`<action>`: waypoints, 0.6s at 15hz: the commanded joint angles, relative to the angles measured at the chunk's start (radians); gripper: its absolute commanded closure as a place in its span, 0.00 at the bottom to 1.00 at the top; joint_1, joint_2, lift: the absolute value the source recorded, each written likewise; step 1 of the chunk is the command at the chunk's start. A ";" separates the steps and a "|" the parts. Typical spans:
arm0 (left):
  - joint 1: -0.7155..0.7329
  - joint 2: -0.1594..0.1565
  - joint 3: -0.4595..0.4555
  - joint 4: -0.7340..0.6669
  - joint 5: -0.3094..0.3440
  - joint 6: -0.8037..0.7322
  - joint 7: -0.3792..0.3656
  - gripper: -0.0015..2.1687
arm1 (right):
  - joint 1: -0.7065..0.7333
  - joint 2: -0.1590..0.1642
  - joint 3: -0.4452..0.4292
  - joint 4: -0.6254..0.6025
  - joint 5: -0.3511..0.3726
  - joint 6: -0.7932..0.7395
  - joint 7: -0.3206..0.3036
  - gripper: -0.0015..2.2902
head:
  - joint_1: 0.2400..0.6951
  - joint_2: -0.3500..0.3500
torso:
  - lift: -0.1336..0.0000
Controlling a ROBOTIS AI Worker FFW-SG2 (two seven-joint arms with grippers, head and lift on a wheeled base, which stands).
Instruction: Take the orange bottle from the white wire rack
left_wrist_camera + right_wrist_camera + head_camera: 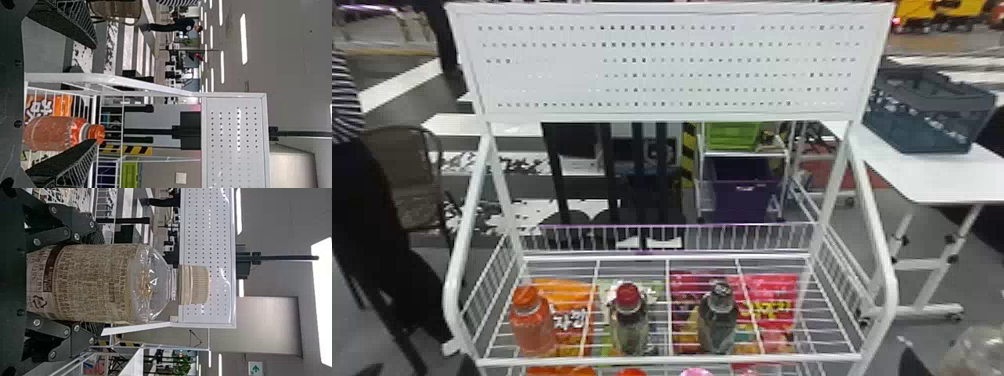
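White wire rack, pegboard-topped. White table, right of the rack, bearing a dark blue crate. Left gripper, fingers wide apart, nothing clasped. Right gripper, clamped on a clear labelled bottle, pale cap. Orange bottle, upright on the rack at the left end of the row; next, a red-capped bottle, then a dark-capped bottle.

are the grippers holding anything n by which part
The right gripper holds a clear bottle around its labelled body; the left gripper, open, holds nothing.
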 commanded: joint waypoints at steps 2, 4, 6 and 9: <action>-0.070 0.003 -0.114 0.216 -0.013 -0.182 0.002 0.01 | 0.000 0.001 0.000 0.006 0.000 -0.006 0.000 0.48 | 0.57 0.50 | 1.00; -0.122 0.006 -0.157 0.311 -0.015 -0.247 0.010 0.01 | -0.003 0.001 0.000 0.010 0.000 -0.006 0.000 0.48 | 0.57 0.50 | 1.00; -0.194 0.008 -0.184 0.409 -0.015 -0.287 0.022 0.01 | -0.006 0.001 -0.001 0.016 0.000 -0.006 0.000 0.48 | 0.57 0.50 | 1.00; -0.309 0.011 -0.212 0.545 -0.010 -0.293 0.025 0.01 | -0.006 0.001 -0.006 0.026 0.000 -0.006 0.000 0.45 | 0.57 0.50 | 1.00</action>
